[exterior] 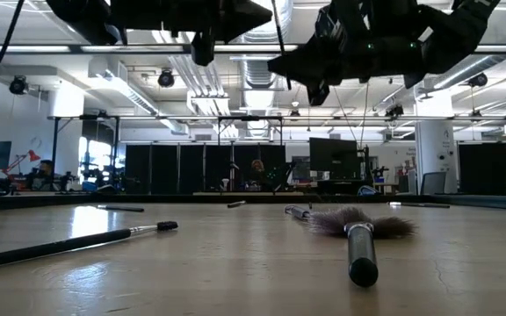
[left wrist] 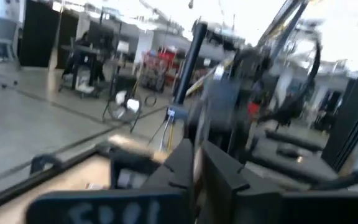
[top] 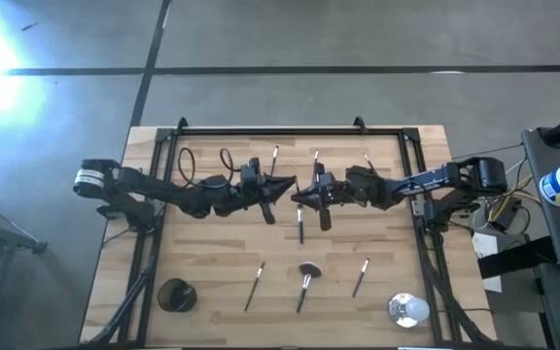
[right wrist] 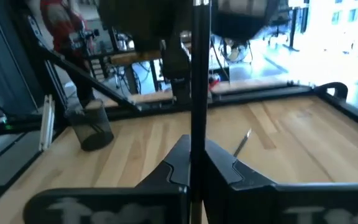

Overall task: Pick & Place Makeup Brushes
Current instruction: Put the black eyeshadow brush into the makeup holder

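The right hand (right wrist: 191,163) is up over the middle of the worktop (top: 212,311), closed on a thin dark makeup brush (right wrist: 197,87) standing straight up. The left hand (top: 285,188) is close beside it; I cannot tell if it is open. 3 more brushes lie near the front, one fluffy (top: 307,277). A black cup (top: 176,295) waits front left. It should carry the brush slowly and keep it straight.

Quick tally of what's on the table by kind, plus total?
Thin makeup brushes: 7 (one clamped in the right gripper)
Fluffy-headed brush: 1
Black cup: 1
Round silver object: 1
Total: 10, counted from the high view
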Motion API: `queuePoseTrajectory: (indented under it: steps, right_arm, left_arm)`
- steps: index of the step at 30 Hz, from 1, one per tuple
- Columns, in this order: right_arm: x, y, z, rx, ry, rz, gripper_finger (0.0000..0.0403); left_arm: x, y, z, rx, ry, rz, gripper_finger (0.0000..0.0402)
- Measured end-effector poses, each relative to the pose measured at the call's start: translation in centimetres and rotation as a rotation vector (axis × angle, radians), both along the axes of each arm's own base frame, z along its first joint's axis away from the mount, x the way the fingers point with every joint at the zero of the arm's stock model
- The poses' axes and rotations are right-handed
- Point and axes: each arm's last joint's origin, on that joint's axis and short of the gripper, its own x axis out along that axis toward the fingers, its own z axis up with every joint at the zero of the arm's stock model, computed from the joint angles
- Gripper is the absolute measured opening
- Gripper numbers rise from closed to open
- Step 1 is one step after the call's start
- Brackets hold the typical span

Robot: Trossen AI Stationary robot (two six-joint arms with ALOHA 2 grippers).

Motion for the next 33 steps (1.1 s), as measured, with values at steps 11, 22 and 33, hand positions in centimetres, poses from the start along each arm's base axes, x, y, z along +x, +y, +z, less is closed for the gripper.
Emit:
queuePoseTrajectory:
  steps: [11,22,33]
  right_arm:
    - [-0.6,0.6,1.2,-0.016,-0.037,0.056,0.0010]
    - [-0.5,1.3,1.3,-0.034,-0.041,0.082,0.0009]
    - [-0.5,1.4,1.3,-0.036,-0.040,0.086,0.0009]
  left_arm:
    - [0.3,-0.3,0.5,0.005,0.004,-0.089,0.0119]
    - [1.2,-0.4,3.4,0.089,-0.040,-0.196,0.0122]
    - [2.2,-0.3,4.0,0.105,0.002,-0.190,0.0093]
